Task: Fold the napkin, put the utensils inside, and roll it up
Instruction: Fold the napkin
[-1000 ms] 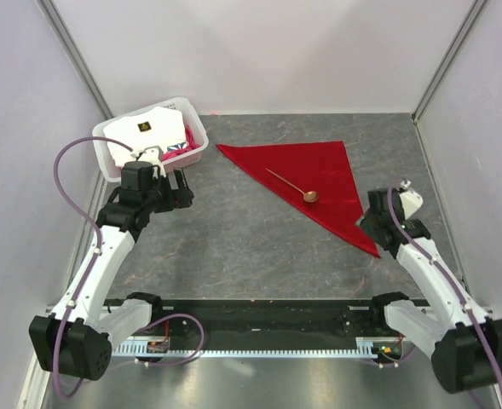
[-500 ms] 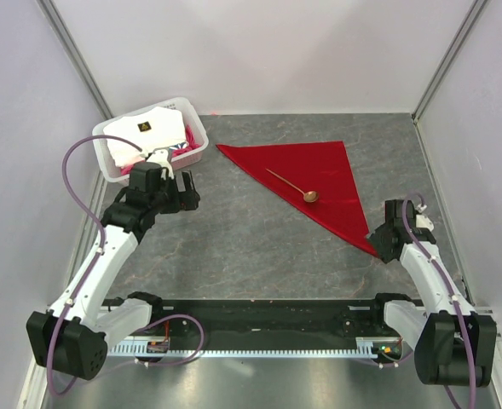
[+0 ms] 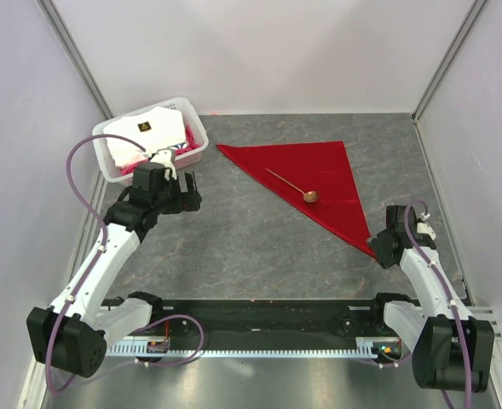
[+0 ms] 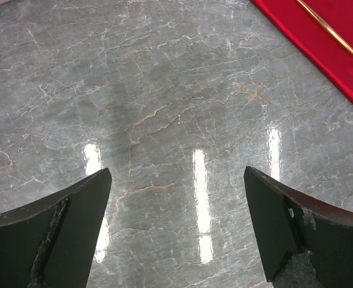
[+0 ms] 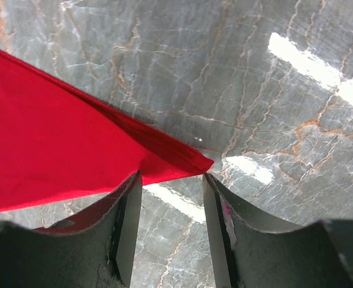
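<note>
The red napkin (image 3: 314, 183) lies folded into a triangle on the grey marble table, one tip pointing toward the near right. On it lies the brown spoon (image 3: 295, 188), bowl toward the right; a strip of both shows in the left wrist view, napkin (image 4: 338, 54), spoon (image 4: 335, 37). My right gripper (image 3: 378, 244) is low at the napkin's near tip (image 5: 191, 163), open, its fingertips (image 5: 128, 198) either side of that corner, nothing pinched. My left gripper (image 3: 185, 191) hovers open over bare table to the napkin's left.
A white bin (image 3: 114, 166) holding white and pink patterned fabric stands at the back left, just behind my left gripper. Pale walls close in the table on three sides. Both arm bases sit on a black rail (image 3: 259, 319) at the near edge.
My right arm swung back toward the near right and lowered its gripper to the napkin's near tip. My left gripper shifted slightly right. Napkin and spoon stayed put.
</note>
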`<action>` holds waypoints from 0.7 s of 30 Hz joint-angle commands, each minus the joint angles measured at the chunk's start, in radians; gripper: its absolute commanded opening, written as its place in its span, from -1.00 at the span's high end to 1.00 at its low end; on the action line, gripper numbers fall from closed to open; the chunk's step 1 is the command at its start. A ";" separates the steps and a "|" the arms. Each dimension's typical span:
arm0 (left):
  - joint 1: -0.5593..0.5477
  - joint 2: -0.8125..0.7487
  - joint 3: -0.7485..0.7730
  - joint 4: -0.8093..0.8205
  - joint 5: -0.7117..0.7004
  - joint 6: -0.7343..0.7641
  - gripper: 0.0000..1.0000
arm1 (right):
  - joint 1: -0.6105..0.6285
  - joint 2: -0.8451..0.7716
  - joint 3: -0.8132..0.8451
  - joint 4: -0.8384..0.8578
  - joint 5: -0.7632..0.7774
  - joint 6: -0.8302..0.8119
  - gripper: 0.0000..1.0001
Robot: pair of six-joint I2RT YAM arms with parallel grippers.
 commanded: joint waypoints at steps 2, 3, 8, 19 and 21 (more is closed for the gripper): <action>-0.007 -0.001 0.026 0.007 -0.017 0.021 -0.99 | -0.007 -0.011 -0.024 -0.017 0.024 0.042 -0.05; -0.008 -0.001 0.026 0.007 -0.020 0.022 -0.99 | -0.007 -0.015 -0.027 -0.017 0.030 0.040 -0.05; -0.011 0.001 0.028 0.007 -0.019 0.022 -0.99 | -0.016 -0.014 -0.032 -0.011 0.043 0.042 -0.05; -0.013 -0.001 0.028 0.007 -0.023 0.022 -0.99 | -0.033 -0.006 -0.031 0.026 0.046 0.050 0.04; -0.014 -0.001 0.026 0.007 -0.022 0.021 -0.99 | -0.033 -0.012 -0.032 0.028 0.029 0.053 0.06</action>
